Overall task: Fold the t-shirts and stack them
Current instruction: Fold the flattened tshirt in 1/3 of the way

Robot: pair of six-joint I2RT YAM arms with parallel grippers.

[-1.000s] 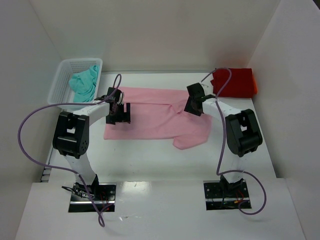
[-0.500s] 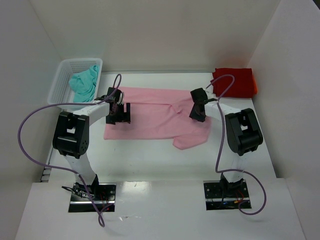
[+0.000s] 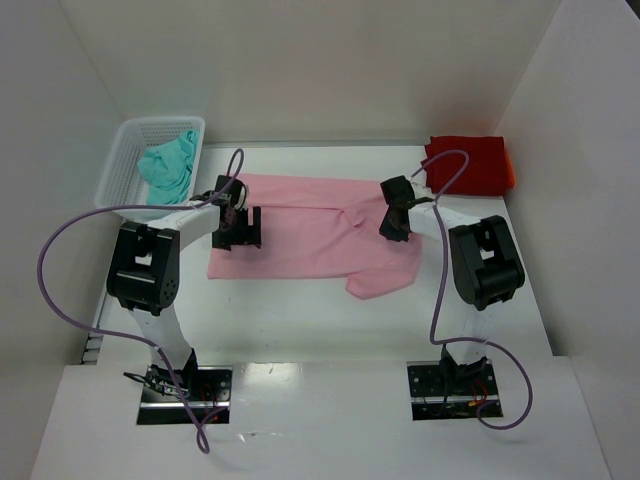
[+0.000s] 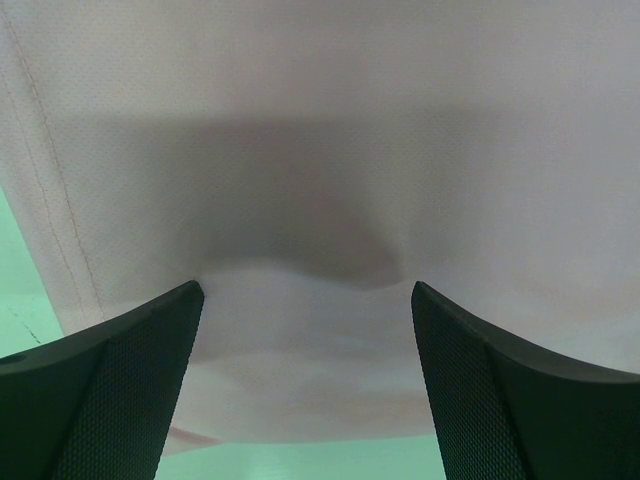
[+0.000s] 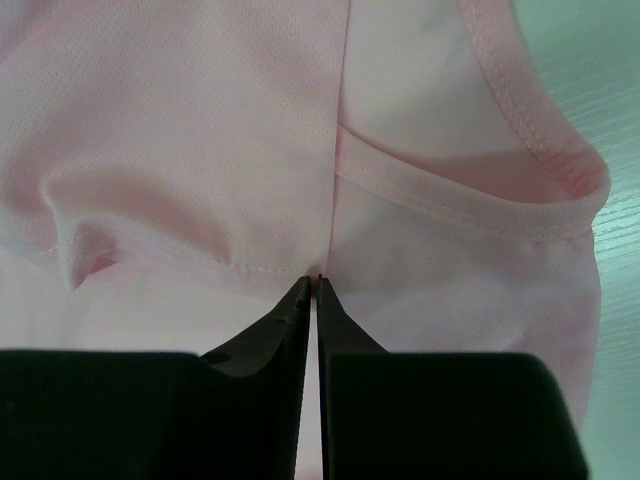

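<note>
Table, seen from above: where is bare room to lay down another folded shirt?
The white table's near strip, between the spread light pink cloth t-shirt and the arm bases, is bare. Crowded at the back corners: white plastic mesh basket left, folded red cloth t-shirt right.

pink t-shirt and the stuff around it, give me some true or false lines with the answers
1. The pink t-shirt lies spread out on the table. True.
2. The teal t-shirt is folded flat on the right side of the table. False: it sits bunched in the white basket at the far left.
3. The right claw is pinched shut on the pink t-shirt. True.
4. The left claw is shut. False: it stands wide open over the pink t-shirt.
5. The red t-shirt is in the basket. False: it lies folded at the far right corner of the table.
</note>
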